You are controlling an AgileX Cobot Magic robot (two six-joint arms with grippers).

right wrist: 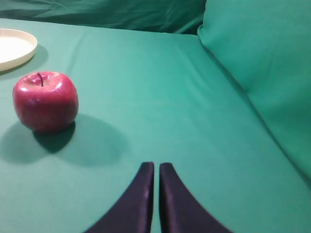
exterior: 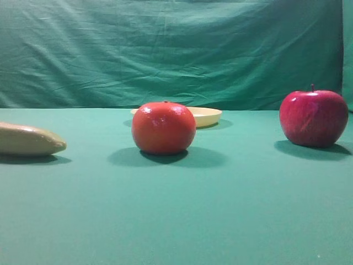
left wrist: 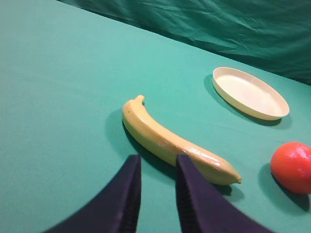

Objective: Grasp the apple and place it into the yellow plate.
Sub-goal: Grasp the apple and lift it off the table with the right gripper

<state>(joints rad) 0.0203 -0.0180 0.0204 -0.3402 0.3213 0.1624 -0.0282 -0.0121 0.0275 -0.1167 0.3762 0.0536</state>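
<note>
Apple [exterior: 313, 118] upright on green counter [exterior: 176, 221], far right in high view, well apart from yellow plate [exterior: 205, 116] at back centre; plate bare

Orange-red round fruit [exterior: 163, 127] in front of plate, hiding part of rim

Banana [left wrist: 175, 141] whole only in left wrist view; left fingers [left wrist: 158, 167] slightly apart, holding nothing, tips near banana

Right wrist view: right fingers [right wrist: 156, 170] almost closed, holding nothing, apple ahead-left

Neither arm seen in high view
</note>
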